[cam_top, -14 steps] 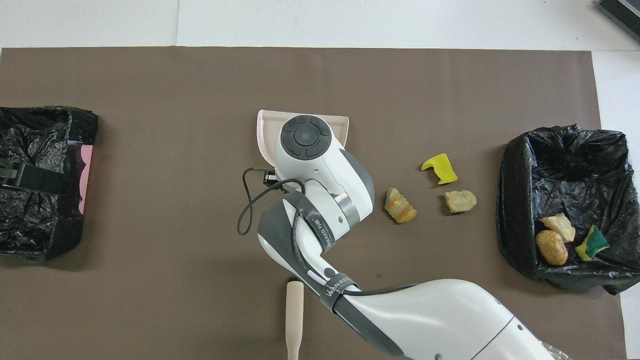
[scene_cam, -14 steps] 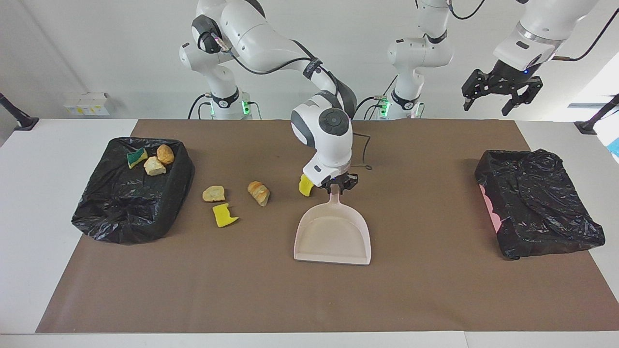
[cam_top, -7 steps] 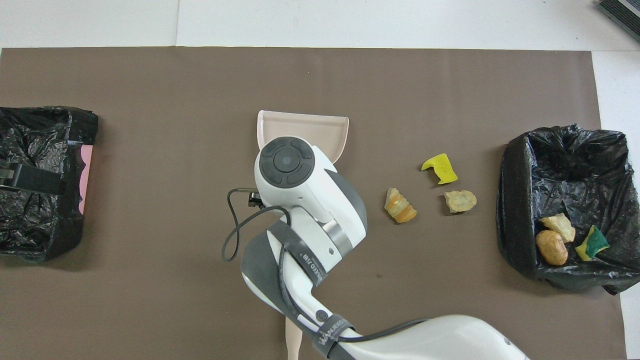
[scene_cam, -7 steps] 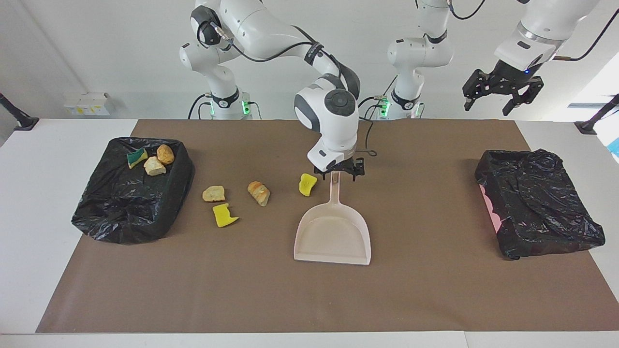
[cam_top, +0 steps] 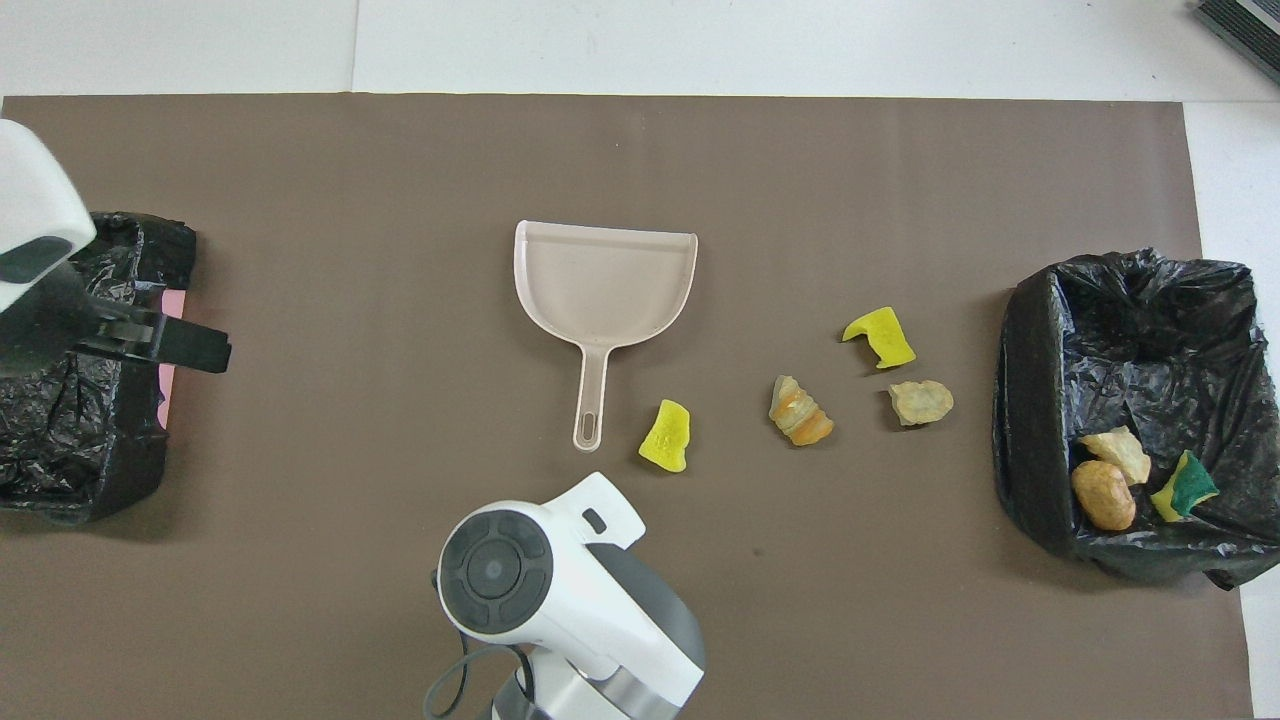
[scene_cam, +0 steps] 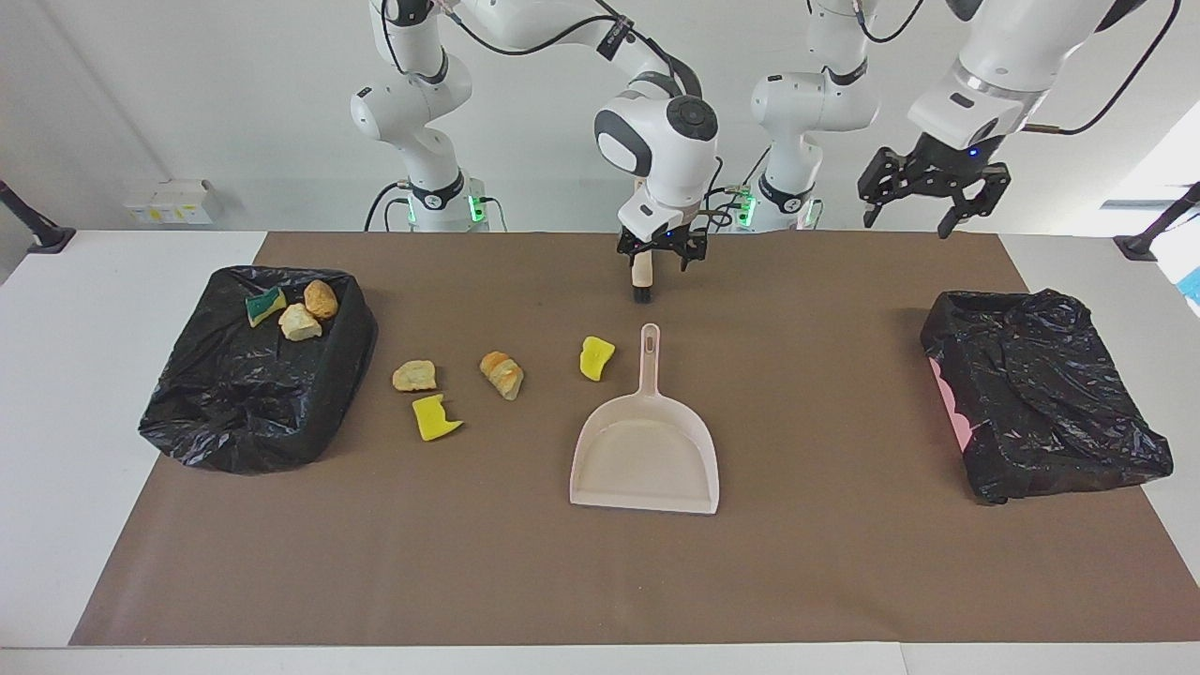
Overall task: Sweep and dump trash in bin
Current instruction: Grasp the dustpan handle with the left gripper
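Note:
The beige dustpan (scene_cam: 645, 450) (cam_top: 605, 275) lies flat mid-mat, handle toward the robots. Several trash scraps lie beside it toward the right arm's end: a yellow sponge bit (scene_cam: 596, 358) (cam_top: 667, 436), a bread chunk (scene_cam: 502, 373) (cam_top: 800, 411), a paler chunk (scene_cam: 414, 376) and another yellow bit (scene_cam: 434, 417). Three scraps sit in the black-lined bin (scene_cam: 253, 403) (cam_top: 1130, 330). My right gripper (scene_cam: 661, 258) hangs open, empty, just over the beige brush (scene_cam: 642, 279). My left gripper (scene_cam: 923, 202) is open, raised in the air.
A second black-bagged bin (scene_cam: 1041, 394) (cam_top: 60, 460) stands at the left arm's end, with the left gripper over its edge in the overhead view. The brown mat (scene_cam: 844, 562) covers the table. The right arm's wrist hides the brush from above.
My right gripper opened off the dustpan handle, rose and drew back toward the robots to above the brush. The dustpan stayed put. The left gripper drifted slightly inward.

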